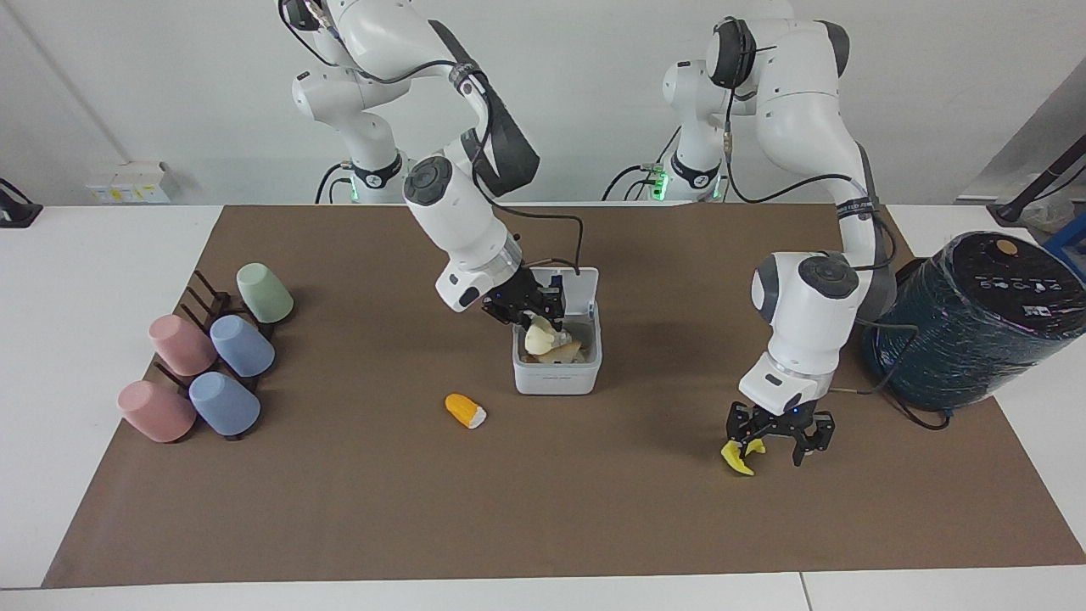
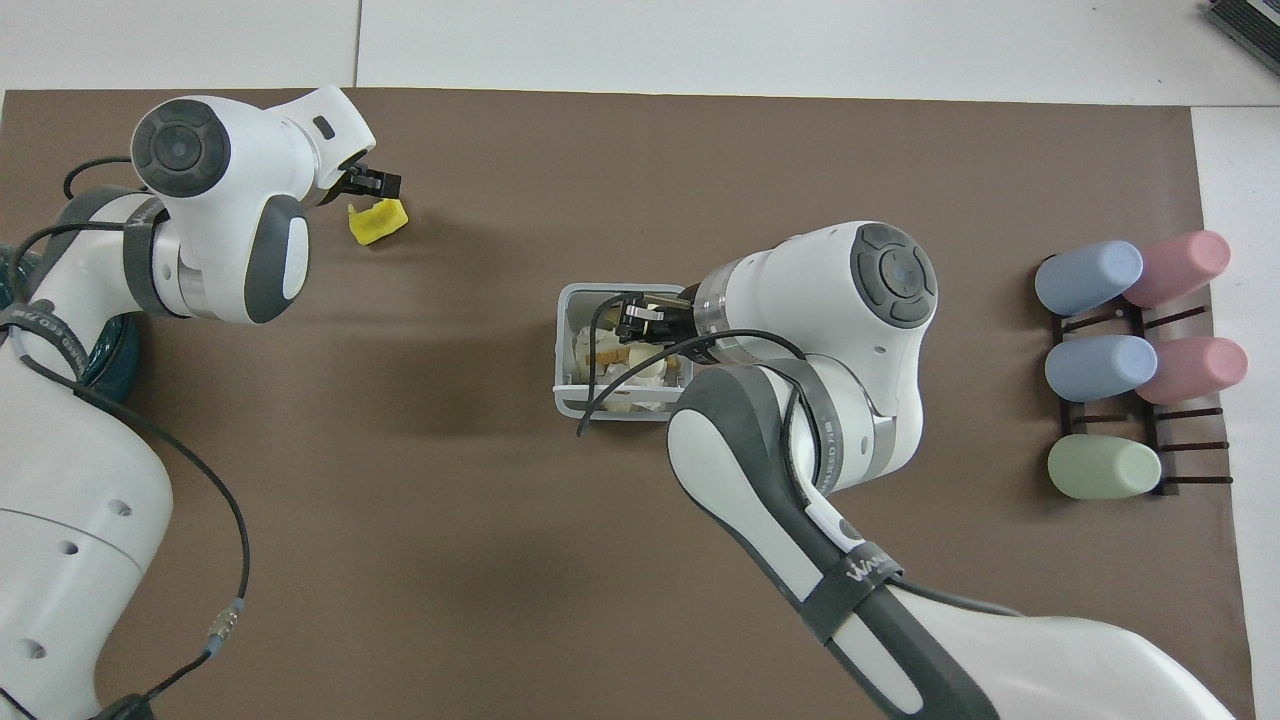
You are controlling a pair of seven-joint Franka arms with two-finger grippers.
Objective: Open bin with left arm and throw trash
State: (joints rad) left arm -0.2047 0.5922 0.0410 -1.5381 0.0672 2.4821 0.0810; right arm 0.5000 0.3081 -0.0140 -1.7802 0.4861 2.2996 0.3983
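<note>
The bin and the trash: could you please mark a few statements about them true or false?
1. The bin has its lid open. True.
2. The orange piece lies in the bin. False: it lies on the mat beside the bin.
3. The left end effector is low at the yellow piece. True.
4. The right end effector is over the orange piece. False: it is over the bin.

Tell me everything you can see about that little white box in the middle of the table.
The bin is a small white square box, plastic by its look, with rounded corners. Its hinged lid stands open on the side nearer the robots. It sits on the brown mat. Scraps lie inside, and the right gripper is over its opening with a cream lump.
</note>
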